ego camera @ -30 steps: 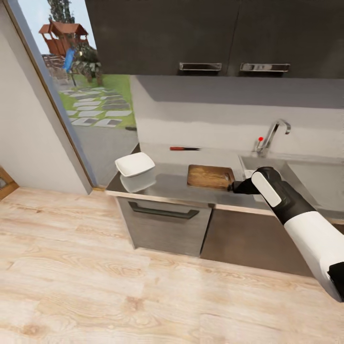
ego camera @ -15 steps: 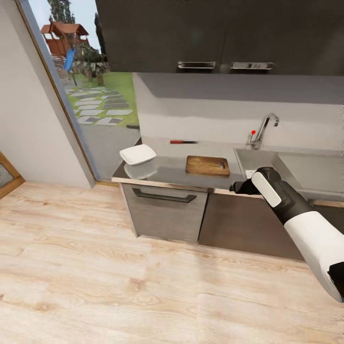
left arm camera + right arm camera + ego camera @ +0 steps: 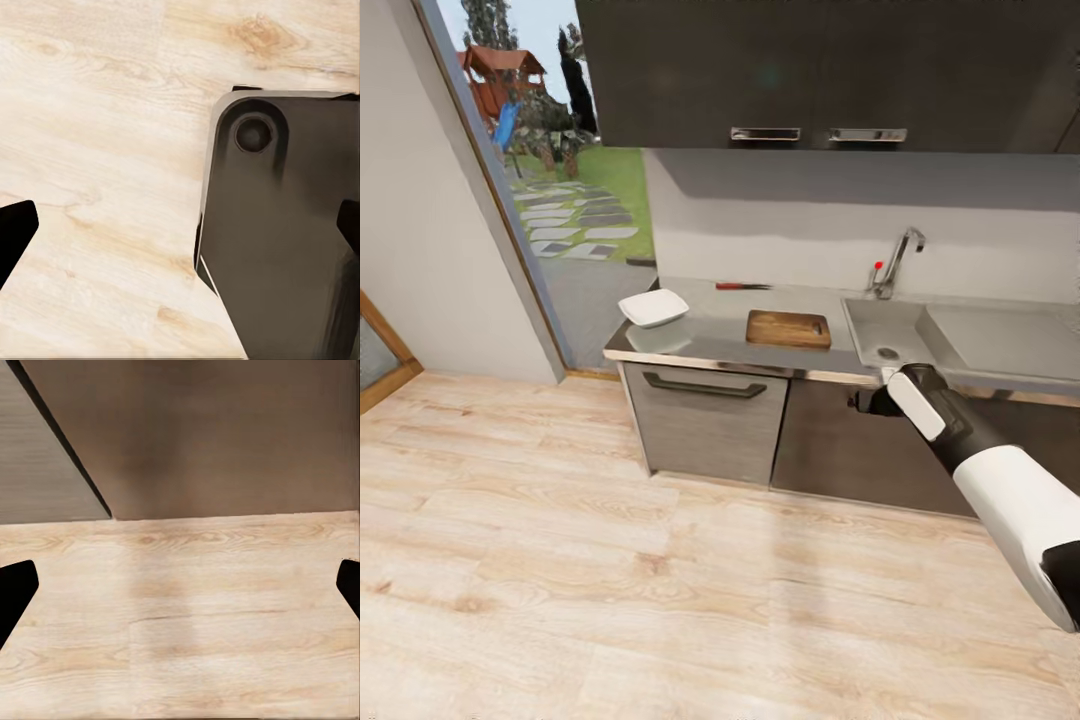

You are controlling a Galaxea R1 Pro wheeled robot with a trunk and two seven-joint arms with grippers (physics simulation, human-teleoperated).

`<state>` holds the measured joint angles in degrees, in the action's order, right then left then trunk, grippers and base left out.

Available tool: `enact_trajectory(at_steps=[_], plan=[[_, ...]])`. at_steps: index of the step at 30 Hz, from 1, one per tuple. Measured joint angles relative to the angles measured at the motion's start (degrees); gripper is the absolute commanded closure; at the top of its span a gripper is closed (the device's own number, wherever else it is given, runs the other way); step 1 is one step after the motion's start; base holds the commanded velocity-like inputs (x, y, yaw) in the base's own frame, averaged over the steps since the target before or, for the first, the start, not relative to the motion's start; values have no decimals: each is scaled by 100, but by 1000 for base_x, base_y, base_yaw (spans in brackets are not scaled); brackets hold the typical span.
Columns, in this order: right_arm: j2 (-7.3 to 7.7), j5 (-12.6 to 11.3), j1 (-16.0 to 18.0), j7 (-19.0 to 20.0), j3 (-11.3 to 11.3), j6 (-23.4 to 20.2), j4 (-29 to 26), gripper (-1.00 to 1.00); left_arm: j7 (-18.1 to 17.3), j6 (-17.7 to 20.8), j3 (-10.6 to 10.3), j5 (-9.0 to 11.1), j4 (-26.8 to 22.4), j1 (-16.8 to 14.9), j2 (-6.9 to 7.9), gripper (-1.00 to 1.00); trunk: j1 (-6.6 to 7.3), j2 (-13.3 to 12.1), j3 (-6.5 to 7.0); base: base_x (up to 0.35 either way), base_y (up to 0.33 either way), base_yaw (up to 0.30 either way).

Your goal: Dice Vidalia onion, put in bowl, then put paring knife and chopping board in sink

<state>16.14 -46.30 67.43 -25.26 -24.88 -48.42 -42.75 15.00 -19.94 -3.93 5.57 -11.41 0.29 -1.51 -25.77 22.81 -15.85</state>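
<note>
On the grey countertop [image 3: 710, 335] the white bowl [image 3: 653, 307] sits at the left end. The brown chopping board [image 3: 788, 328] lies in the middle, and the red-handled paring knife [image 3: 743, 286] lies by the back wall. The sink [image 3: 872, 322] with its chrome tap [image 3: 895, 262] is to the right of the board. The Vidalia onion is out of view. My right gripper [image 3: 863, 400] hangs in front of the cabinets below the sink edge. In the right wrist view, the right gripper [image 3: 180, 592] is open over the floor. My left gripper [image 3: 180, 232] is open above the floor and my dark base [image 3: 285, 225].
Grey cabinet fronts with a dark handle [image 3: 705, 386] stand under the counter. Dark wall cabinets [image 3: 810, 70] hang above. A glass door [image 3: 550, 190] onto a garden is on the left. Light wooden floor [image 3: 610, 580] stretches between me and the counter.
The whole view has pulled back: the counter looks smaller and farther off. My right gripper now sits below the counter edge, no longer by the board.
</note>
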Motion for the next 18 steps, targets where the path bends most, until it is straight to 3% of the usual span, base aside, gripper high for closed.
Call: enact_trajectory(at_steps=[8, 12, 14, 18], plan=[[-46, -20, -22, 47, -16, 808, 795, -100, -2, 3, 3, 0, 0, 2, 1, -100, 1, 1, 0, -39, 0, 0], [-195, -28, -91, 267, -46, 1699, 1608, -100, -17, 10, 8, 0, 41, 1, 14, -100, 1, 0, -1, -5, 0, 0], [-303, 1, -212, 587, -114, 2192, 2107, -100, -22, 9, 11, 0, 55, 1, 29, -100, 1, 0, -1, -2, 0, 0], [-465, 292, -519, 1458, -425, 3056, 3024, -100, -38, 9, 17, 1, 66, 2, 148, -100, 2, 1, -2, 0, 0, 0]])
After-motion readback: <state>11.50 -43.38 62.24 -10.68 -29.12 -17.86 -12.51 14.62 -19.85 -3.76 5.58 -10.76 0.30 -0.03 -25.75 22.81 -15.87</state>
